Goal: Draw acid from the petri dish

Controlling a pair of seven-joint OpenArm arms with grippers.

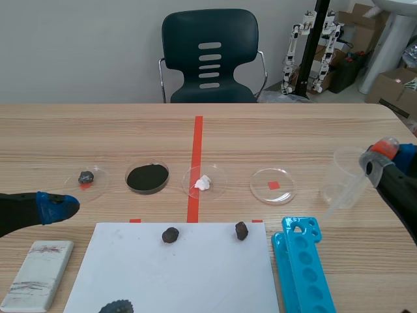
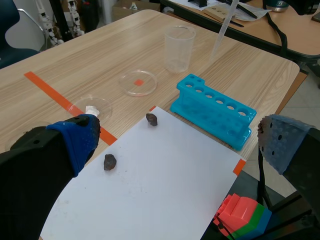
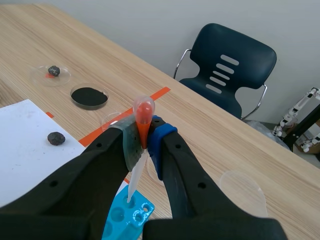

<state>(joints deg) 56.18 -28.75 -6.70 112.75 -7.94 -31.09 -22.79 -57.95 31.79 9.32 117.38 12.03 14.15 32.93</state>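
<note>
Pipette (image 3: 143, 117), gripped by your right gripper (image 3: 142, 145) near the beaker (image 1: 345, 176) and not yet at the clear petri dish (image 1: 273, 175); left gripper (image 2: 177, 142) open and empty; drawing not begun.

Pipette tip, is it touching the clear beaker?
Apart. The left wrist view shows a plain gap between the pipette and the beaker; in the scene view they merely overlap.
</note>
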